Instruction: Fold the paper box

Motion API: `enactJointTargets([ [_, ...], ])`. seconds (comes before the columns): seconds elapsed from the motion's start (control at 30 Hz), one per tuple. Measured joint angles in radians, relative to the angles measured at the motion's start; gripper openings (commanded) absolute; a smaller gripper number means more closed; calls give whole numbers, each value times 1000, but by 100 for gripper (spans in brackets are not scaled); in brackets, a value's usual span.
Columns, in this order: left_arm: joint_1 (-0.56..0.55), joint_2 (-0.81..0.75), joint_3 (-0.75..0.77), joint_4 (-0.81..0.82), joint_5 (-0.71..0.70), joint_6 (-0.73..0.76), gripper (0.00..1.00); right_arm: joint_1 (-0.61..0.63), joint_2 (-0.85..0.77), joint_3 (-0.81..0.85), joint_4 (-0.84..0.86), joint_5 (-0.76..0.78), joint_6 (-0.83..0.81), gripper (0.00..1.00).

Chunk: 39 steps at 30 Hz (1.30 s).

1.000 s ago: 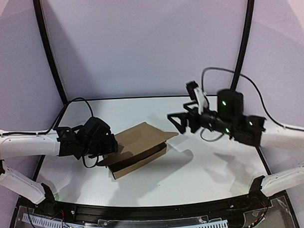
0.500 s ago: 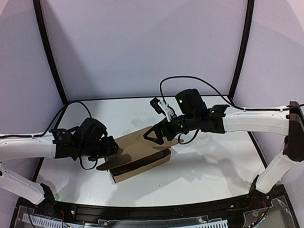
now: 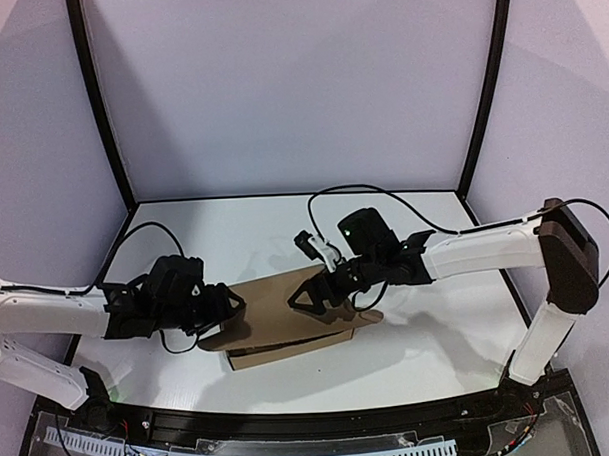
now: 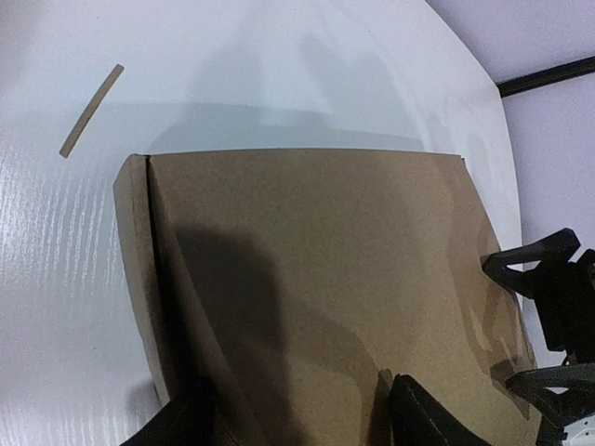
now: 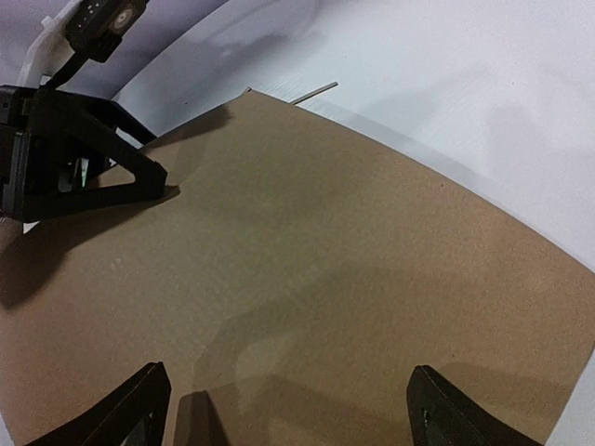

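The paper box (image 3: 272,307) is a shallow brown cardboard box lying in the middle of the table, its lid lowered almost flat over the body. My right gripper (image 3: 313,295) hovers low on the lid's right part, jaws spread wide and nothing between them; in the right wrist view the lid (image 5: 307,251) fills the frame ahead of that gripper (image 5: 293,413). My left gripper (image 3: 225,315) is at the box's left end, jaws apart above the lid (image 4: 316,251), as the left wrist view shows around this gripper (image 4: 297,423). Whether either gripper touches the cardboard I cannot tell.
A thin cardboard strip (image 4: 89,110) lies on the white table (image 3: 438,333) beyond the box. Black frame posts (image 3: 98,105) and pale walls surround the table. The right arm (image 3: 485,247) stretches across from the right edge.
The right arm swung left and down onto the lid, which dropped from raised to nearly flat. The left gripper shifted toward the box and its jaws narrowed somewhat.
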Motion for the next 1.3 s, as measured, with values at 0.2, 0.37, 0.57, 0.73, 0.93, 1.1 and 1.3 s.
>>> enactJointTargets([
  [0.2, 1, 18, -8, 43, 64, -42, 63, 0, 16, -15, 63, 29, 4, 90],
  [0.37, -4, 46, 29, 2, 86, -47, 53, 0, 16, -43, 111, 43, 13, 90],
  [0.57, -17, 119, 90, -75, 74, -38, 41, 0, 31, -93, 191, 50, -1, 91],
  [0.73, -21, 154, 128, -126, 58, -36, 39, 1, 58, -119, 253, 55, -32, 91],
  [0.93, -25, 183, 185, -223, 29, -38, 42, 1, 106, -126, 344, 73, -49, 91],
  [1.1, -30, 186, 245, -357, -16, -23, 51, 7, 140, -124, 410, 81, -75, 92],
  [1.3, -44, 105, 311, -562, -77, 13, 58, 4, 122, -123, 382, 95, -95, 93],
])
